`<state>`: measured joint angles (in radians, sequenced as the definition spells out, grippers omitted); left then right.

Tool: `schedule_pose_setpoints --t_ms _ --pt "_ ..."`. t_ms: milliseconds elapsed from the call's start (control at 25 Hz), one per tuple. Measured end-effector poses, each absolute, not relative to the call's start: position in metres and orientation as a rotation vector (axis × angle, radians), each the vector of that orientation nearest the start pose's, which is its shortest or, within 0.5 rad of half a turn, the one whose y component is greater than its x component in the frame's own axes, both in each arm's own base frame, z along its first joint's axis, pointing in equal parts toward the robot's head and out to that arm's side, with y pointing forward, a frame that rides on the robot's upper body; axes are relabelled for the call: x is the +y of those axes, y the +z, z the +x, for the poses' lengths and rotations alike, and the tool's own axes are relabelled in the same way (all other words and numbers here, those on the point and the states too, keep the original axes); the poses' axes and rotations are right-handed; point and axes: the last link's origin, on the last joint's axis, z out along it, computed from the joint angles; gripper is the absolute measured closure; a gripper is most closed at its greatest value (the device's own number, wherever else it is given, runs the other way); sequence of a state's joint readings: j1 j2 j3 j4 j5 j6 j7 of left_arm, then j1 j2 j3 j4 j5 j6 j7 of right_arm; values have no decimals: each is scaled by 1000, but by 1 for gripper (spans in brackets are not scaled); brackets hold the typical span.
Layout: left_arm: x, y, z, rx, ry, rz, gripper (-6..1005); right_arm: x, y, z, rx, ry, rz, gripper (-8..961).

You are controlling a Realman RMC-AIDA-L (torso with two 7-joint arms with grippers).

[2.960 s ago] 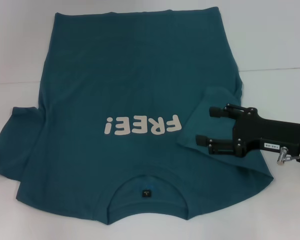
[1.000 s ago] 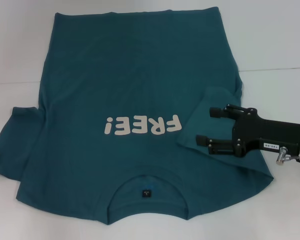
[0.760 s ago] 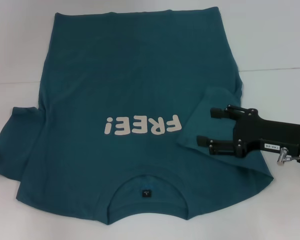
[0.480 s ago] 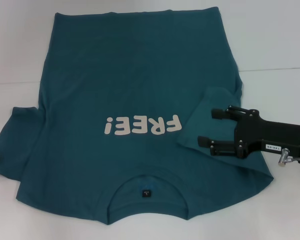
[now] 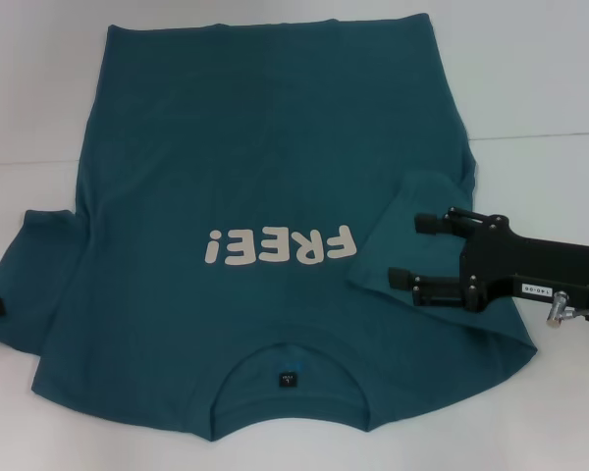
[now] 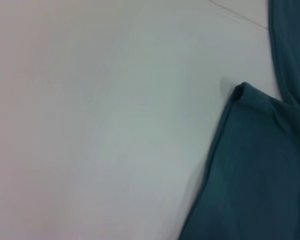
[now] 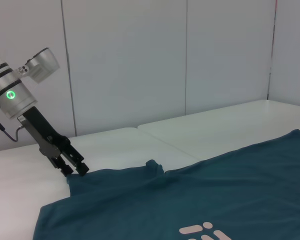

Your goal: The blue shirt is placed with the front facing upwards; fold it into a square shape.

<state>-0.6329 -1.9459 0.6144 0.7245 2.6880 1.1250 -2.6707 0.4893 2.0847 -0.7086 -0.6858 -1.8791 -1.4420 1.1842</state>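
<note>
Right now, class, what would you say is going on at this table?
A two-armed robot is folding the blue shirt, which lies face up on the white table with its FREE! lettering showing. The right sleeve is already folded in over the body. The right gripper, open, hovers high above that folded sleeve. The left gripper is down at the edge of the left sleeve, which is not yet folded.

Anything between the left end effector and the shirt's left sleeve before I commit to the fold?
Nothing visible. The left end effector sits at the edge of the blue shirt, at its left sleeve.
</note>
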Motion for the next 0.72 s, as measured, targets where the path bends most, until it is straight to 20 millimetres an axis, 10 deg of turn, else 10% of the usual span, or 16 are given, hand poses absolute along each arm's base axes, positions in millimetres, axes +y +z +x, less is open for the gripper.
schedule_pose_setpoints --t_ms 720 --pt "389 80 -348 -1797 -85 -1705 95 341 11 272 395 661 -2564 37"
